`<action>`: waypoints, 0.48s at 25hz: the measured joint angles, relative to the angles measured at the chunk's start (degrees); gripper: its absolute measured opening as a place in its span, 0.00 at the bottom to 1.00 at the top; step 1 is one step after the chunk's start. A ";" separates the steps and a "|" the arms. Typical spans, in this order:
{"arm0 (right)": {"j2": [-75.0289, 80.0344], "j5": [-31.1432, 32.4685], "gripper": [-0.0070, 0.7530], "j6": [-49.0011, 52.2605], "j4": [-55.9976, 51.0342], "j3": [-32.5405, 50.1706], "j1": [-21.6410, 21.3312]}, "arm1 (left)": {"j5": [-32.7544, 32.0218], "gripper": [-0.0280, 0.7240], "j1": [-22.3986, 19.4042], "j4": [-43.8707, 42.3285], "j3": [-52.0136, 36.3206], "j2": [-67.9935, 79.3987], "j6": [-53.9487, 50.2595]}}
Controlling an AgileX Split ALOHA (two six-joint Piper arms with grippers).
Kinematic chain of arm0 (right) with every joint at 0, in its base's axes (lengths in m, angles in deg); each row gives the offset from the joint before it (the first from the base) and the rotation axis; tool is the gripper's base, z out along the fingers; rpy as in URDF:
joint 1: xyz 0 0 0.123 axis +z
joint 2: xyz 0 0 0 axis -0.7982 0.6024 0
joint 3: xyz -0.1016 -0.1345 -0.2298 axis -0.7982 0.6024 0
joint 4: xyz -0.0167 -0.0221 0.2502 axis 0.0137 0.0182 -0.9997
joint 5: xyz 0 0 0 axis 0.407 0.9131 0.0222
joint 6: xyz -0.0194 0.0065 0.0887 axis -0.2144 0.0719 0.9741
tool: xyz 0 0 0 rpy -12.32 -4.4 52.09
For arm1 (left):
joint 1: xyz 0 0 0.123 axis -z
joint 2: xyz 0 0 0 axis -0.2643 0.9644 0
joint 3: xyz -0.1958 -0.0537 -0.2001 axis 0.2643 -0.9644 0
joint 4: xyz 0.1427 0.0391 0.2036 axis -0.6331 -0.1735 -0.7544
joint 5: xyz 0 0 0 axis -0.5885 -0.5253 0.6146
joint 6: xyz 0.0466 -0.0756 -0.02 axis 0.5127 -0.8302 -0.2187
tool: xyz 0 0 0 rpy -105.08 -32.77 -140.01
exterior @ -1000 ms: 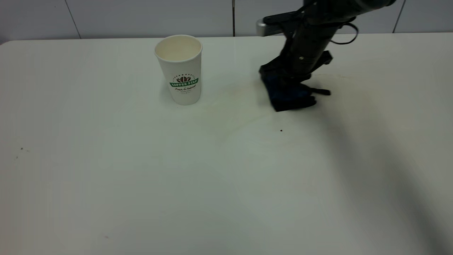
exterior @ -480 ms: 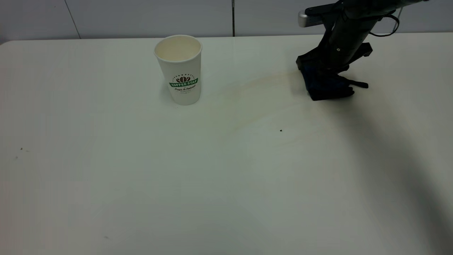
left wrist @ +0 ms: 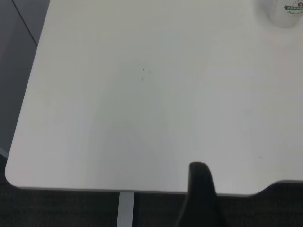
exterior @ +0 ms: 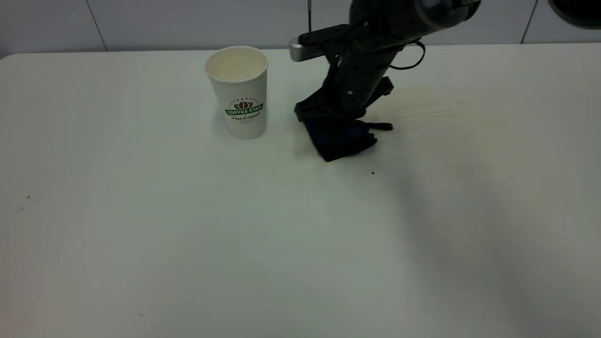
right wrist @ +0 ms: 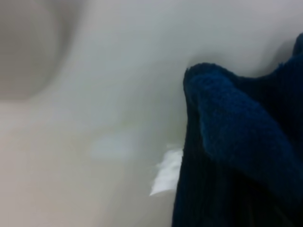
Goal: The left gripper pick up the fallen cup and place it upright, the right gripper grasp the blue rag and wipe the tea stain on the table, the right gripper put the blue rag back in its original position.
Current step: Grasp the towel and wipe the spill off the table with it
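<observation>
The cup (exterior: 239, 91) stands upright on the table (exterior: 188, 234) at the back left, mouth up; its base shows in the left wrist view (left wrist: 286, 12). My right gripper (exterior: 335, 117) is shut on the blue rag (exterior: 340, 138) and presses it on the table just right of the cup. The rag fills the right side of the right wrist view (right wrist: 241, 156). The tea stain (exterior: 436, 110) shows as a faint tan smear to the right of the rag. Only one black fingertip (left wrist: 201, 189) of my left gripper shows, over the table's near left edge.
A tiny black speck (exterior: 373, 173) lies on the table in front of the rag. Small dark specks (exterior: 28, 197) lie at the far left. A grey tiled wall (exterior: 188, 23) runs behind the table.
My right gripper swung right with the rag, then swept it back left across the smear, ending close beside the cup. The cup has not moved.
</observation>
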 joint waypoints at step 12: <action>-0.86 17.25 0.12 0.13 -0.88 -0.44 2.30 | 0.00 0.81 0.00 0.00 0.00 0.00 0.00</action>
